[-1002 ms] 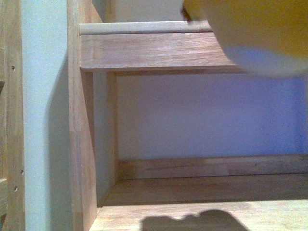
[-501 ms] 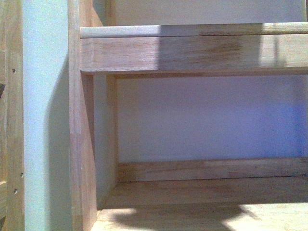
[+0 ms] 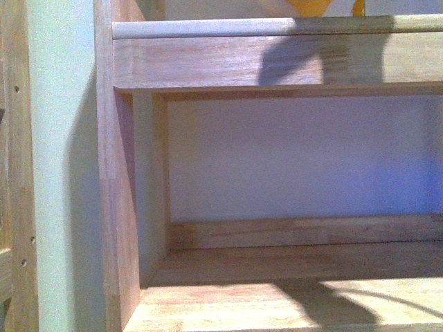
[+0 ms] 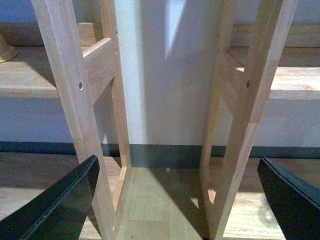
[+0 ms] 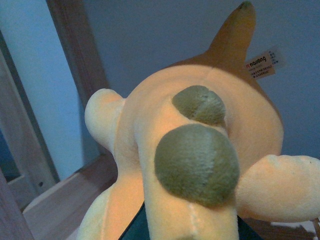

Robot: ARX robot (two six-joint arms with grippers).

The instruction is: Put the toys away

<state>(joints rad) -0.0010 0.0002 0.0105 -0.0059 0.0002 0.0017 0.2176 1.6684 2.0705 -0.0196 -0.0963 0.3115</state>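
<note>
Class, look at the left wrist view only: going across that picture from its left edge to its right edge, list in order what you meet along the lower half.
Left tool finger → left wooden leg → white wall → right wooden leg → right tool finger.

Orange plush toy (image 5: 200,150) fills view — apparently held — tag (image 5: 262,65) showing.

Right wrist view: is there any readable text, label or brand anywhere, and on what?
"naxiang", as best it reads, in red on the small sewn-in tag of the orange-yellow plush toy; the first letters are uncertain.
Smaller print lines below it on the same tag: too blurred to read.
Front and left wrist views: no text.
</note>
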